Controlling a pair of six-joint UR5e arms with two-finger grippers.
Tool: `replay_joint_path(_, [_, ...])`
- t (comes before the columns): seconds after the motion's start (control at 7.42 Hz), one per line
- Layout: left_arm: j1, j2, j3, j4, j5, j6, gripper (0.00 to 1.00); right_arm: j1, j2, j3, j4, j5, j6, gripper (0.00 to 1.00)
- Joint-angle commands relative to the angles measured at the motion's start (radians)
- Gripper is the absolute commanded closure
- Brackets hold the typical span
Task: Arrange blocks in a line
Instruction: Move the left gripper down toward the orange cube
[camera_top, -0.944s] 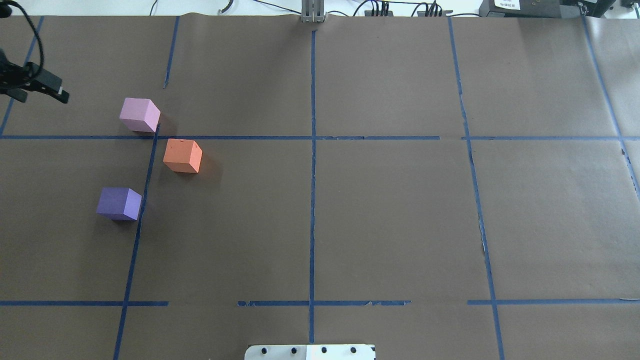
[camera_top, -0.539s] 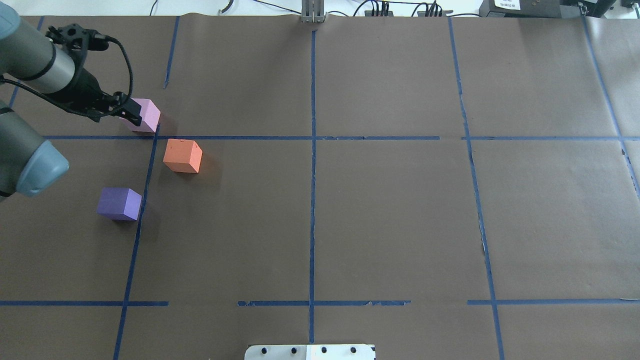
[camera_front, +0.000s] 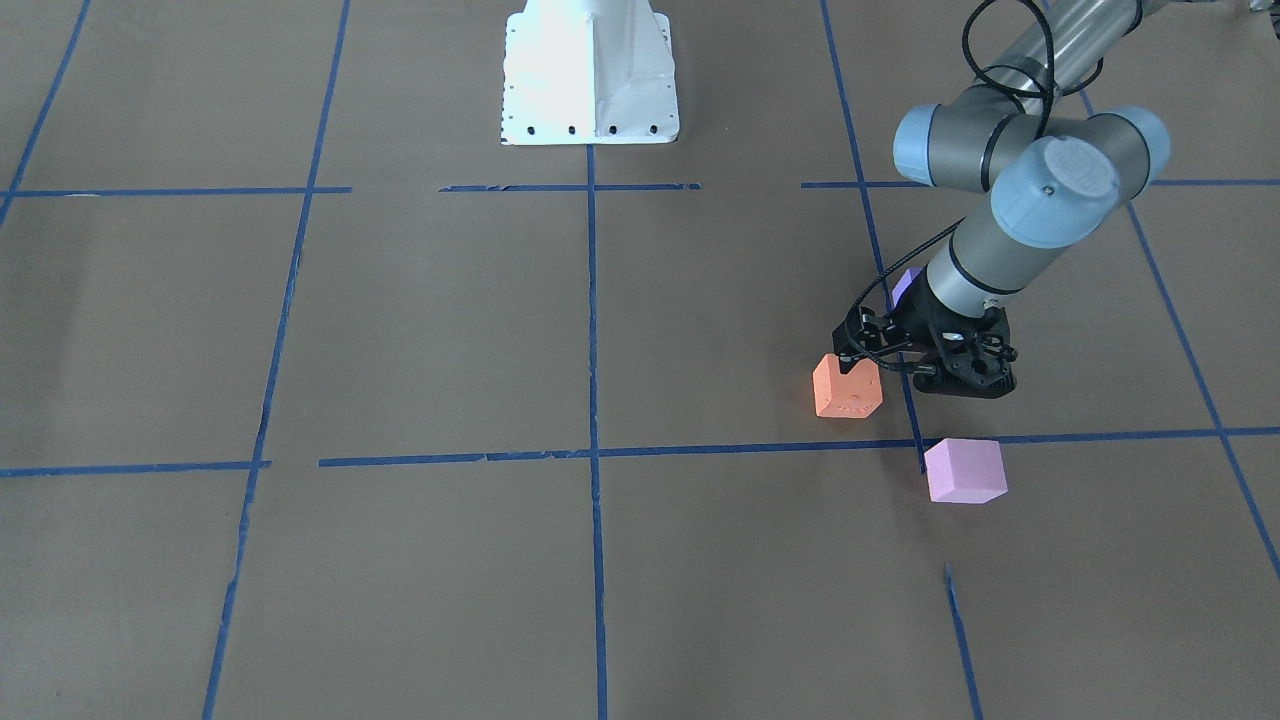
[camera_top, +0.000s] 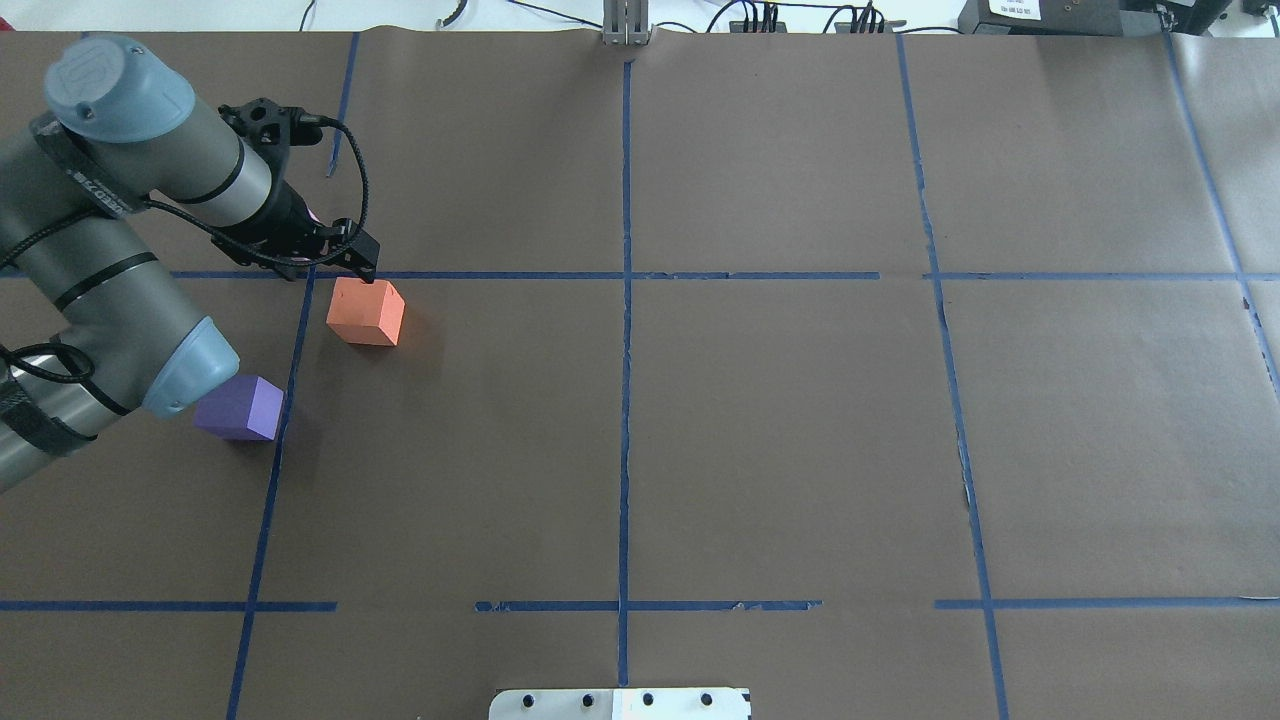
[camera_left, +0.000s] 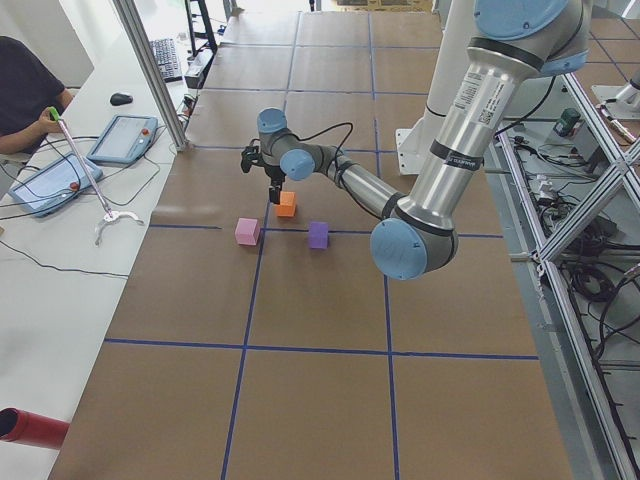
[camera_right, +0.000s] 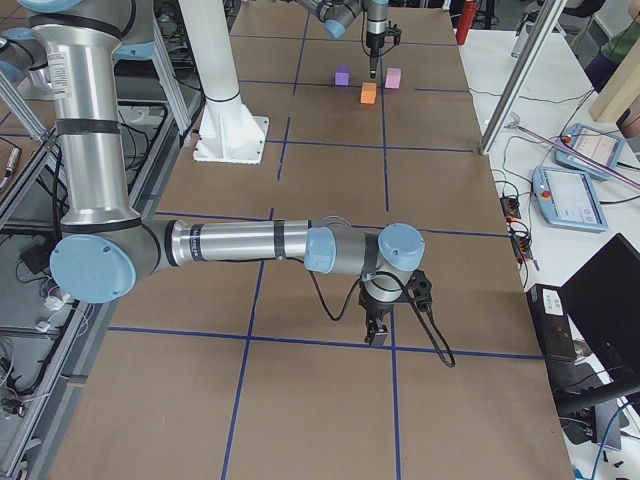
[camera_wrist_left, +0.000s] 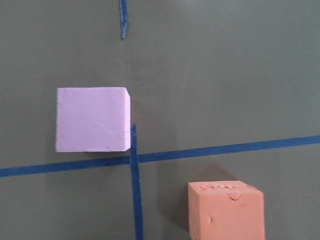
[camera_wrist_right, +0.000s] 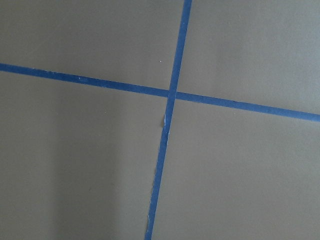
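Note:
Three cubes lie on the brown paper on the robot's left side. The orange block (camera_top: 365, 312) (camera_front: 847, 386) (camera_wrist_left: 225, 210) is nearest the centre. The pale pink block (camera_front: 965, 470) (camera_wrist_left: 92, 120) lies beyond it and is almost hidden under the arm in the overhead view. The violet block (camera_top: 240, 407) (camera_front: 907, 283) lies closer to the robot. My left gripper (camera_top: 362, 265) (camera_front: 962, 388) hovers above the tape crossing between the pink and orange blocks; it is open and touches nothing. My right gripper (camera_right: 378, 332) hangs over a tape cross far from the blocks; I cannot tell its state.
Blue tape lines (camera_top: 625, 300) divide the paper into a grid. The white robot base (camera_front: 590, 70) stands at the table's near edge. A metal post (camera_top: 625, 25) stands at the far edge. Tablets (camera_left: 120, 135) and an operator sit beyond the table.
My left arm has swung in from the left edge, passed over the pink block, and now hovers by the orange block. The blocks have not moved.

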Motion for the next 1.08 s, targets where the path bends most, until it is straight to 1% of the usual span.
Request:
replay_joint_path(0.0, [0.008,-0.016,0.05,-0.026,0.0,-0.003,0.0,0.0,0.0,0.0,0.0,0.0,0.0,0.0])
replay_joint_path(0.27, [0.011,-0.027,0.079,-0.023,0.0,-0.005,0.0,0.0,0.0,0.0,0.0,0.0,0.0,0.0])
replay_joint_path(0.4, [0.023,-0.051,0.116,-0.025,-0.001,-0.005,0.0,0.0,0.0,0.0,0.0,0.0,0.0,0.0])
replay_joint_path(0.94, [0.052,-0.056,0.15,-0.023,-0.003,-0.017,0.01,0.0,0.0,0.0,0.0,0.0,0.0,0.0])
